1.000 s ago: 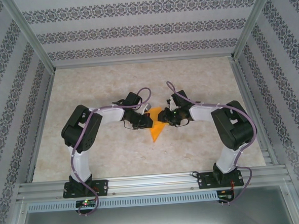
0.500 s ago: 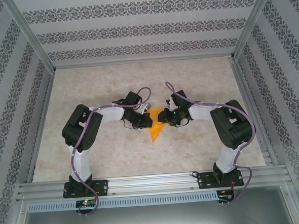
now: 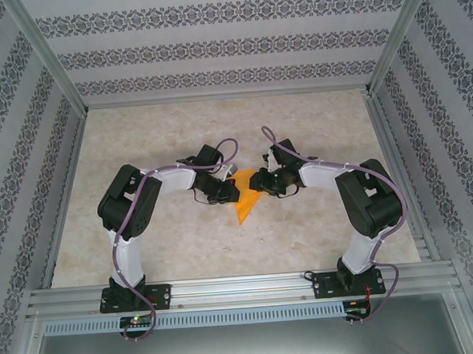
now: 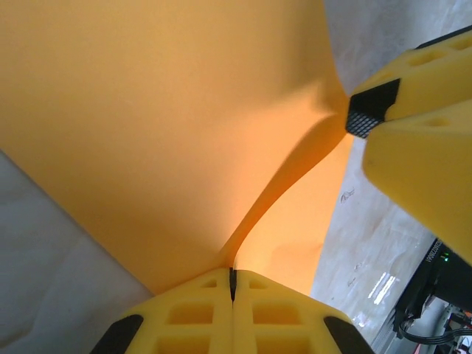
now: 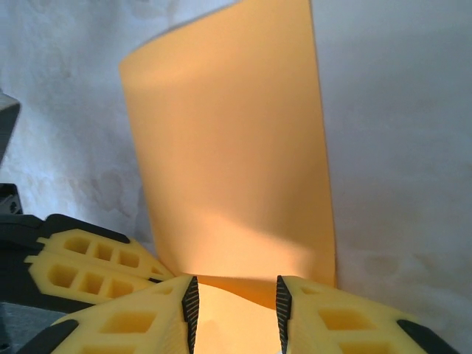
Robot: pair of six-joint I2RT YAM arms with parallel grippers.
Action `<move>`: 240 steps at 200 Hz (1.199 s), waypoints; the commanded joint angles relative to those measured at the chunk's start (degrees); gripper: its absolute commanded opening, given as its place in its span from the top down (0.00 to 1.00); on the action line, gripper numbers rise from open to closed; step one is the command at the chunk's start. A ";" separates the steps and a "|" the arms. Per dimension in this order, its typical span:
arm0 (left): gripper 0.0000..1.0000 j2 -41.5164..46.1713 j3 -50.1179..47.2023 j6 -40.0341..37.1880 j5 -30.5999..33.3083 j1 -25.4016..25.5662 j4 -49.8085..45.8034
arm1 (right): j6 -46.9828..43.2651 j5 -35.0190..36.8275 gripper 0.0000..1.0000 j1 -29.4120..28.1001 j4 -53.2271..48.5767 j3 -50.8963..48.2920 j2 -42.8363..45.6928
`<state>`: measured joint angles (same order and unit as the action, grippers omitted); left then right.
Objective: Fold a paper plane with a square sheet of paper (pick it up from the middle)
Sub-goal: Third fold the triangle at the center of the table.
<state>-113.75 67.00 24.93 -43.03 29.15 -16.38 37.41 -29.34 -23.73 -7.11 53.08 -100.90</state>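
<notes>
While the square sheet of paper (image 3: 245, 202) is worked at the middle of the surface (image 3: 217, 130) between the two arms, its pointed tip toward the near edge, the left arm's fingers (image 4: 184, 313) are seen fully closed on a raised ridge of it. The right arm's fingers (image 5: 346, 317) are seen partly apart, with a bowed edge of the paper lying in the gap between the pads; no firm hold on that side can be confirmed. From the left wrist, the sheet is shown drawn taut into a curved ridge running from the closed fingers toward the right arm's pad. A tear is judged the chief risk: should the two arms be drawn apart, the strain would be carried by that thin ridge alone. A slip is also thought possible, since paper this light could be pulled out of the half-open right fingers, and that side would then flop back unfolded. A skewed crease could likewise be pressed in if the bowed edge were closed upon before being lined up, and the plane's layers would be left uneven.
</notes>
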 commanded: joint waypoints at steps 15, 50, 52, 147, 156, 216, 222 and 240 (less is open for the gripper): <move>0.93 -0.50 0.60 -1.82 0.62 -0.84 -1.94 | -1.86 0.38 0.65 0.61 -1.46 3.45 -2.54; 0.93 -0.42 0.71 -2.24 0.50 -1.02 -2.34 | -3.87 1.15 0.67 0.60 -4.04 6.69 -5.60; 0.93 -0.44 0.68 -2.25 0.49 -1.02 -2.40 | -3.97 1.20 0.67 0.61 -4.35 6.91 -5.79; 0.93 -1.64 1.44 -2.95 0.63 -1.28 -3.30 | -8.55 4.33 0.71 0.32 -10.27 9.74 -9.04; 0.93 -1.90 1.55 -3.03 0.63 -1.28 -3.38 | -8.77 4.44 0.71 0.25 -10.37 9.85 -9.13; 0.93 -2.44 2.00 -3.34 0.68 -1.21 -4.00 | -9.60 4.60 0.71 0.04 -10.55 9.96 -9.26; 0.92 -2.35 2.04 -3.46 0.72 -1.27 -4.22 | -9.68 4.65 0.71 0.00 -10.63 10.02 -9.42; 0.93 -2.11 2.33 -3.89 1.15 -1.29 -5.04 | -9.84 4.88 0.72 -0.06 -10.84 10.07 -9.40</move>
<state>-114.72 67.96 23.29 -43.05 28.40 -18.22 29.39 -26.94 -23.77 -15.27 62.30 -108.47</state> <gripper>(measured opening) 0.074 0.288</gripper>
